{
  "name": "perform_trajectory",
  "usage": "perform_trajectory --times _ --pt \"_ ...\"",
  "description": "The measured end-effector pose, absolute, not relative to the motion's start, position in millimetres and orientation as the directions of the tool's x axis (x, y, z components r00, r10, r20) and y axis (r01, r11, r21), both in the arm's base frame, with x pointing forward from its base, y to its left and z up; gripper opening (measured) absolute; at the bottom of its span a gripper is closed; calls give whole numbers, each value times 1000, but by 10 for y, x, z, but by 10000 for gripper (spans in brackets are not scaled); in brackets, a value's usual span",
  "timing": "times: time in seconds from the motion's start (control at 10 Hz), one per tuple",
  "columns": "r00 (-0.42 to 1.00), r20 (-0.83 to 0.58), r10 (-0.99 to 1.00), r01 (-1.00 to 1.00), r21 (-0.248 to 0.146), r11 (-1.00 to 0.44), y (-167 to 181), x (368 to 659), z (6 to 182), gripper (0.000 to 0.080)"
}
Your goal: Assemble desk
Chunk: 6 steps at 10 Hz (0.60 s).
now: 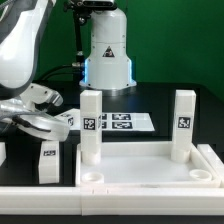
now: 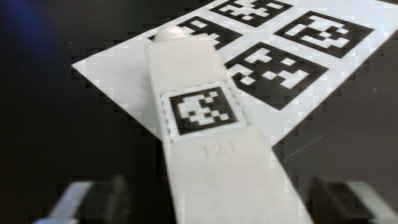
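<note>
The desk slab (image 1: 140,165) lies flat at the front. Two white legs stand upright at its far corners, one on the exterior view's left (image 1: 92,125) and one on the right (image 1: 183,122). A third tagged leg (image 1: 48,162) lies on the table left of the slab. My gripper (image 1: 33,118) is low at the left. In the wrist view a fourth leg (image 2: 210,130) lies on the table between my fingers (image 2: 71,200), its far end resting on the marker board (image 2: 285,55). The jaws are open with a dark gap on each side of this leg.
The marker board (image 1: 120,122) lies behind the slab. A long white border rail (image 1: 110,203) runs along the front and up the right side (image 1: 212,160). The robot base (image 1: 107,50) stands at the back. A white piece (image 1: 2,155) shows at the left edge.
</note>
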<state>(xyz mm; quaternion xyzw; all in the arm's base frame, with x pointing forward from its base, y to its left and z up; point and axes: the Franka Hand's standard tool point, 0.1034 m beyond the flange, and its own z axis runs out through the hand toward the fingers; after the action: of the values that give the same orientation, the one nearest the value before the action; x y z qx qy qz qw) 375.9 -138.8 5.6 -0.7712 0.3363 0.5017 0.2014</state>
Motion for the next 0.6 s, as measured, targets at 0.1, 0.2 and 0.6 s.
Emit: perform_trajectory --times 0.1,0.2,0.6 --pt "271 -909 -317 -721 27 -693 -1389 3759 55 406" --pt "273 -908 -318 -720 26 -693 -1390 3763 55 284" --pt "442 -828 -345 -696 -74 -714 -1603 4315 706 284"
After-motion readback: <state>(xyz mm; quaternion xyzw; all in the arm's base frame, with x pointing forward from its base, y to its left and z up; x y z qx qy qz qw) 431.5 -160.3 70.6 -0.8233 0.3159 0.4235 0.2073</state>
